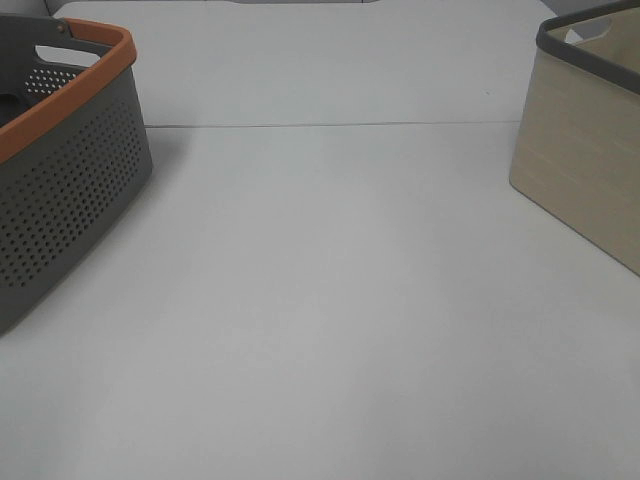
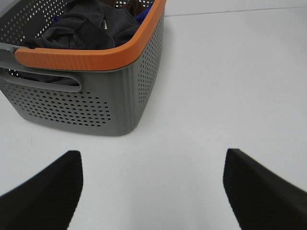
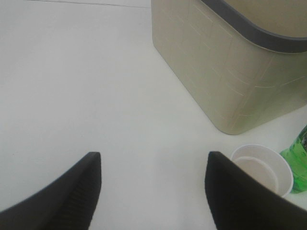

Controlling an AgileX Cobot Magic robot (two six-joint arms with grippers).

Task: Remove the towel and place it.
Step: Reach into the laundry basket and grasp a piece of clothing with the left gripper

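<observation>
1. The left gripper has its jaws spread wide with nothing between them. It hovers over bare table, short of the grey basket and touching nothing.
2. The towel sits bunched inside that basket on the left of the scene. It lies below the orange rim, beyond the basket wall nearest the gripper and clear of the fingers.
3. This looks like the reach. Rise over the rim, then drop straight down onto the highest fold with the jaws wide.
4. Bite deep, because plush cloth slips from a shallow pinch. A blue cloth lies beside the towel, so take only the grey.
5. Lift until the trailing cloth clears the rim before carrying it anywhere.
6. The right gripper, also parted and empty, hangs near the beige basket on the right, probably the drop spot.
</observation>
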